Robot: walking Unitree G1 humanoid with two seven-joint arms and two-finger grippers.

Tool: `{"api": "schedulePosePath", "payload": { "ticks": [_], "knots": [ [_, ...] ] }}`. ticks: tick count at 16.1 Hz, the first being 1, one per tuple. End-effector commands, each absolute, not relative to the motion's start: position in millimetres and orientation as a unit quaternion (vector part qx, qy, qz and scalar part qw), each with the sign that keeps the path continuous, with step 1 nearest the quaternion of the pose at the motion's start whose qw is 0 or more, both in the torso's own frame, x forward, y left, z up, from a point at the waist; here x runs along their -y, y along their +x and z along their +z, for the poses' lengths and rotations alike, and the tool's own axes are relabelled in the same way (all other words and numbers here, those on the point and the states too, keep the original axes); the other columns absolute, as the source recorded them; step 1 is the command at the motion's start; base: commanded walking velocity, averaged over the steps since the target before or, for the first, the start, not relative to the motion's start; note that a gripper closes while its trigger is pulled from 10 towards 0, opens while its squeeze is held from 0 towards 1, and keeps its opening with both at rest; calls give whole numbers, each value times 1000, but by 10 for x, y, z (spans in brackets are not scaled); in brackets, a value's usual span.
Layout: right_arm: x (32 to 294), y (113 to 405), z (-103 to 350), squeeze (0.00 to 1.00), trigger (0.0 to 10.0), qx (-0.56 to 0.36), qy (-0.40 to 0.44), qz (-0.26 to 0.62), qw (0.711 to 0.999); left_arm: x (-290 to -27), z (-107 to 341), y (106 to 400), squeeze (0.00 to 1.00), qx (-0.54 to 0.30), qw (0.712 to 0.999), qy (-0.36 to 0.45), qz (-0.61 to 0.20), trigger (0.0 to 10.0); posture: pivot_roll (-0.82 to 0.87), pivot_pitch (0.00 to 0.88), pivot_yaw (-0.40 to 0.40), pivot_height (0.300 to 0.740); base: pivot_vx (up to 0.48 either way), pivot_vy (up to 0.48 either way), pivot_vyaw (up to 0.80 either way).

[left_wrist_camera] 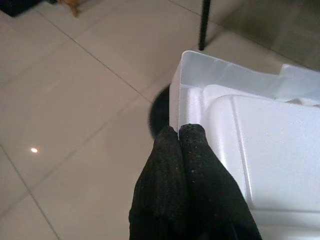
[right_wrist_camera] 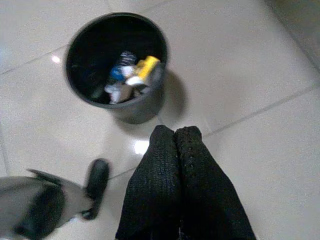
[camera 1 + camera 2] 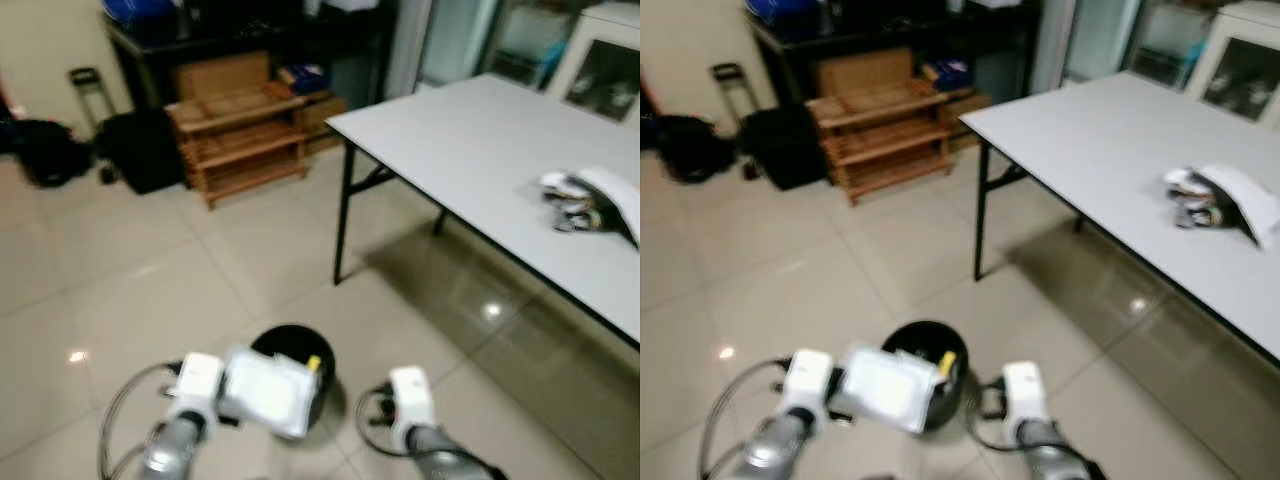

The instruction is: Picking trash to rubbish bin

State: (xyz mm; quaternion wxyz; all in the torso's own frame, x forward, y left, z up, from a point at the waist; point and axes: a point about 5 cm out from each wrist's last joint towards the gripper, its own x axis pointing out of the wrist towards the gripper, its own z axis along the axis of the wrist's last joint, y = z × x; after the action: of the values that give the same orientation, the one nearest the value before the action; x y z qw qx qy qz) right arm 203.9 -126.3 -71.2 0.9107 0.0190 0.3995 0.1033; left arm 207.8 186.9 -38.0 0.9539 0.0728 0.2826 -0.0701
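Left pincer (image 1: pixel 180 145), fingers together, clamped on the edge of a white foam container (image 3: pixel 265 392) held over the black rubbish bin (image 2: pixel 117 65) on the floor; right pincer (image 2: pixel 175 137), fingers together, empty, beside the bin; further trash (image 3: pixel 590 203) lies on the tabletop (image 3: pixel 480 150).

Table (image 3: pixel 470 150): white, stood on the tiled floor (image 3: pixel 150 290).
Shelf (image 3: pixel 240 135): wooden, placed against the far wall.
Bag (image 3: pixel 140 150): black, beside shelf.
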Motion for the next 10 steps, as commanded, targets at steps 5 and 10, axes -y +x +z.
{"api": "schedulePosePath", "payload": {
  "ticks": [5,10],
  "knots": [
    [1230,2084,-684,0,10000,-390,12,113,914,-1933,-354,2122,0,-279,955,78,-70,10000,85,33,-30,740,346,0,0],
    [1182,2058,-697,0,10000,-393,-1,135,910,-1949,-361,2102,0,-280,954,78,-67,10000,92,38,-31,740,349,0,640]
  ]
}}
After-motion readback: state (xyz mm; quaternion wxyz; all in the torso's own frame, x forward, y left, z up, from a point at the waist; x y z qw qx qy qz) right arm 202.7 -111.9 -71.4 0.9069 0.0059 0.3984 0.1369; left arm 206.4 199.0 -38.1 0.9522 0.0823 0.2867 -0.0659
